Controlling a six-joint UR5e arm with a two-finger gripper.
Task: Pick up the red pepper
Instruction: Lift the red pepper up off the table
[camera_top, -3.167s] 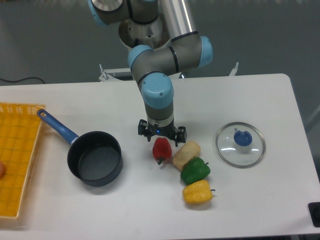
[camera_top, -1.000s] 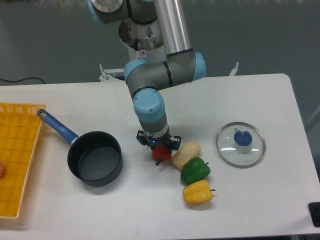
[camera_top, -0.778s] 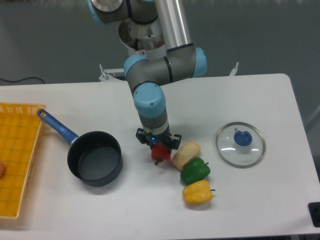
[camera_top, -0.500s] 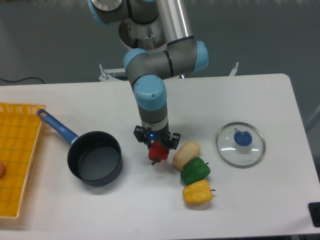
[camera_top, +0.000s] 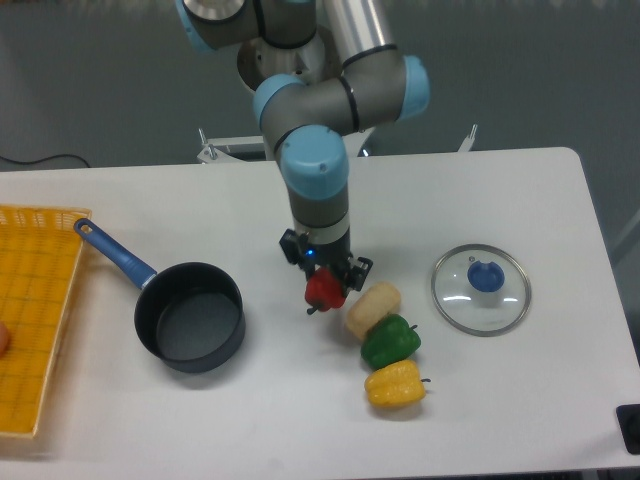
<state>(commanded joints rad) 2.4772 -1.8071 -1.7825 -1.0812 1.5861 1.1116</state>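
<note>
Nearest the front edge of the white table (camera_top: 520, 400) lies the yellow pepper (camera_top: 395, 384), with the green pepper (camera_top: 390, 341) just behind it and a pale potato-like piece (camera_top: 372, 309) behind that. Left of that piece the red pepper (camera_top: 324, 290) hangs in the gripper (camera_top: 325, 285) — jaws pinched on it, stem pointing down-left. A dark saucepan (camera_top: 190, 318) and orange basket (camera_top: 35, 320) sit left, a glass lid (camera_top: 481, 289) right — all well apart from the pepper.

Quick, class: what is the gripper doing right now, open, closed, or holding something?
Gripper: closed on the red pepper, holding it just left of the beige vegetable.
</note>
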